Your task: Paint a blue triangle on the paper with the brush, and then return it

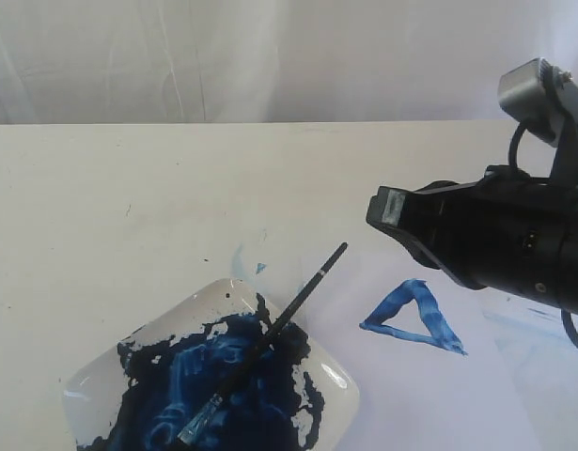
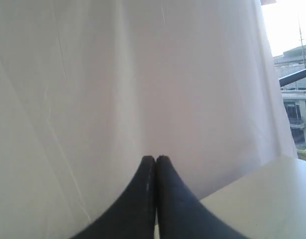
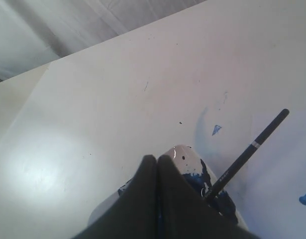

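Observation:
The brush (image 1: 270,338) lies slanted in the white paint dish (image 1: 91,376), its bristles in the blue paint and its black handle sticking out over the rim toward the paper (image 1: 439,404). A blue triangle (image 1: 437,321) is painted on that sheet. My right gripper (image 1: 387,209) hangs above the paper, up and right of the brush handle, shut and empty. In the right wrist view the right gripper (image 3: 156,158) is above the dish (image 3: 185,157), apart from the brush (image 3: 247,152). My left gripper (image 2: 155,158) is shut and empty, facing a white curtain.
Small blue smears (image 1: 258,268) mark the cream tabletop (image 1: 129,207) just beyond the dish. A white curtain (image 1: 270,56) hangs behind the table's far edge. The left wrist view shows the curtain (image 2: 93,99) and a table corner (image 2: 272,199).

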Robot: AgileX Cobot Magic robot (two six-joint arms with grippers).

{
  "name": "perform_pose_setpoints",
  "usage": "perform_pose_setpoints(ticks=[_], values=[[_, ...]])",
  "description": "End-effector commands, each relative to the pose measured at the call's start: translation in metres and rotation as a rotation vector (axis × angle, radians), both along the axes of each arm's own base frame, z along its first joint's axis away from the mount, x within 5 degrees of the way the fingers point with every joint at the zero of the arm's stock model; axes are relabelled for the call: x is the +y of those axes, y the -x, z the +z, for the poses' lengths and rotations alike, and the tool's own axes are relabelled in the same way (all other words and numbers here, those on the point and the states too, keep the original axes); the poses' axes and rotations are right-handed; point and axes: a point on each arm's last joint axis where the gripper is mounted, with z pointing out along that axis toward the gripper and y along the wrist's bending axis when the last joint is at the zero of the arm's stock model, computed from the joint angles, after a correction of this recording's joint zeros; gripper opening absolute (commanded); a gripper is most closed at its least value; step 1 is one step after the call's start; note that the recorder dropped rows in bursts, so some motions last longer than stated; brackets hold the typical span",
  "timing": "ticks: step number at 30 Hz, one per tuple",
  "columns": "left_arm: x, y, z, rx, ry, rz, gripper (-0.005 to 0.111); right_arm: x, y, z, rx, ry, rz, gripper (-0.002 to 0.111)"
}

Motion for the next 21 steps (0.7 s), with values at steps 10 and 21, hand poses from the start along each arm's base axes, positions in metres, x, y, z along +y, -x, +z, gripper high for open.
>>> perform_pose_setpoints(ticks=[10, 21], values=[[0.023, 0.069, 0.012, -0.283, 0.043, 0.255, 0.0, -0.002, 0.001, -0.001, -0.018, 0.018, 0.001, 0.0], [0.024, 0.104, 0.01, -0.422, 0.045, 0.339, 0.0, -0.002, 0.001, -0.001, -0.017, 0.018, 0.004, 0.0]])
